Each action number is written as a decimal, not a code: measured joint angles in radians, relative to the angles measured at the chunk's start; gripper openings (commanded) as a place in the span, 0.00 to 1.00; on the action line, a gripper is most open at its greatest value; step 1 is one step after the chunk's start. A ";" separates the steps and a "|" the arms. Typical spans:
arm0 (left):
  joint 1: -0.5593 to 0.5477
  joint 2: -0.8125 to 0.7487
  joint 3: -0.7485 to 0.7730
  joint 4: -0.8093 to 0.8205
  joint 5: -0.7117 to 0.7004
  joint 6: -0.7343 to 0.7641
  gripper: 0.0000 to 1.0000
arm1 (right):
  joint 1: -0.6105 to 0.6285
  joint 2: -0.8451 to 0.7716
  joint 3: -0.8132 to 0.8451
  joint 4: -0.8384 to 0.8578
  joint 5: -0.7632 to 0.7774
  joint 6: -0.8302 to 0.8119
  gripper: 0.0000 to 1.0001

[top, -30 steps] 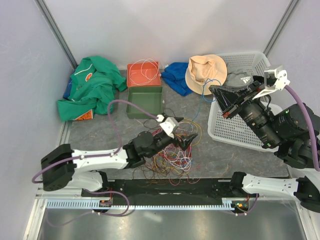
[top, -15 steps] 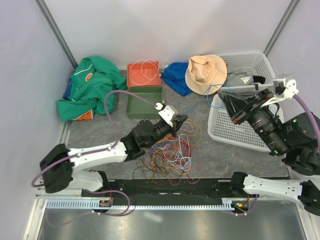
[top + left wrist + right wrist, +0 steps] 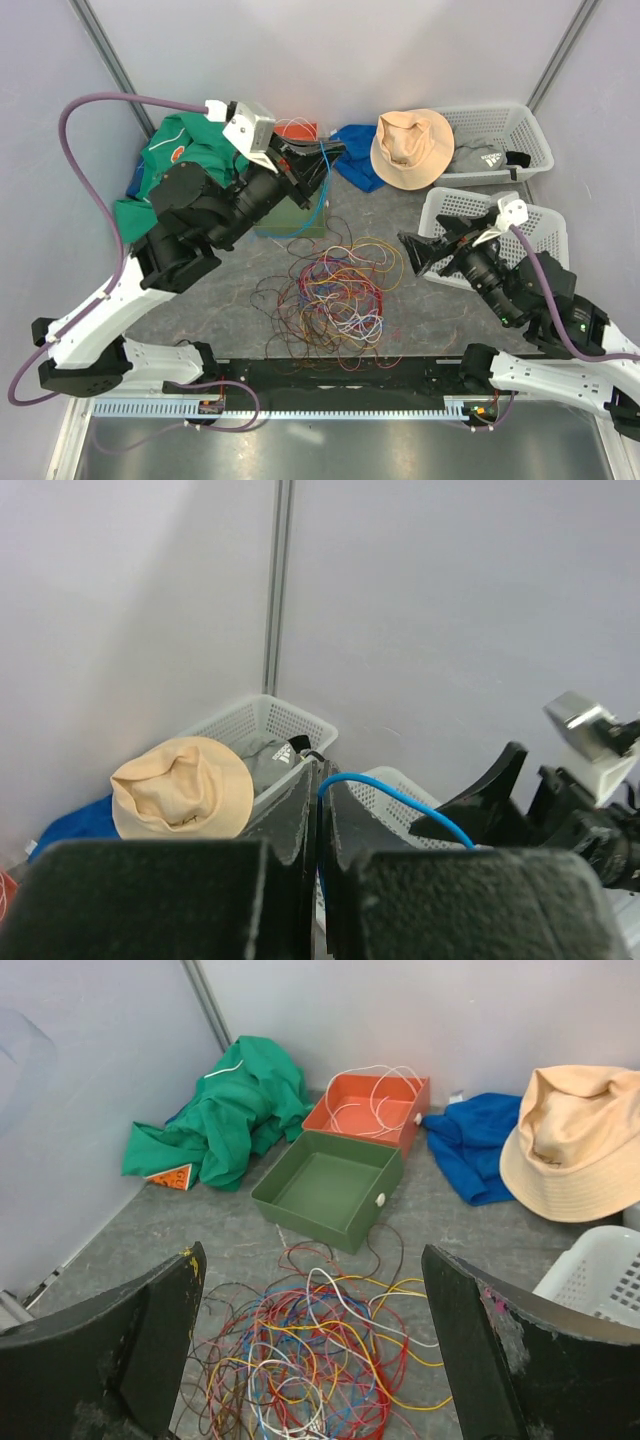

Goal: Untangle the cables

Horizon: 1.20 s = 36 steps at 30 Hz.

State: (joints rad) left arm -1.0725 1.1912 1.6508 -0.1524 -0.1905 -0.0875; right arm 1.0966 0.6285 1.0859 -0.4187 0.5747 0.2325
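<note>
Blue cable [image 3: 322, 190] pinched high above the heap of cables [image 3: 335, 290].
The left end effector [image 3: 318, 160] grips it, slack hanging below toward the heap on the counter [image 3: 220, 290]; the right end effector [image 3: 410, 257], spread wide, hovers with the heap just ahead.

Bright, even light (soft shadows); views sharp.

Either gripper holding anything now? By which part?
Left gripper is shut on a blue cable, pinched between its fingertips; where along the strand is unclear. Right gripper is open, holding nothing.
</note>
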 measured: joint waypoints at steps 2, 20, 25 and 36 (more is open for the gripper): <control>0.000 0.009 0.042 -0.041 0.011 -0.003 0.02 | 0.000 -0.004 -0.031 0.021 -0.019 0.007 0.96; 0.000 0.105 0.011 -0.198 0.011 -0.016 0.02 | 0.000 0.031 -0.117 0.335 -0.253 0.027 0.98; 0.000 0.131 -0.014 -0.217 0.011 -0.023 0.02 | 0.000 0.044 -0.130 0.382 -0.266 0.027 0.97; 0.000 0.148 -0.018 -0.244 0.005 -0.024 0.02 | 0.000 0.053 -0.147 0.423 -0.275 0.030 0.80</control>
State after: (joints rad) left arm -1.0725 1.3388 1.6329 -0.3962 -0.1852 -0.1112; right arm 1.0966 0.6811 0.9390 0.0040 0.2993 0.2626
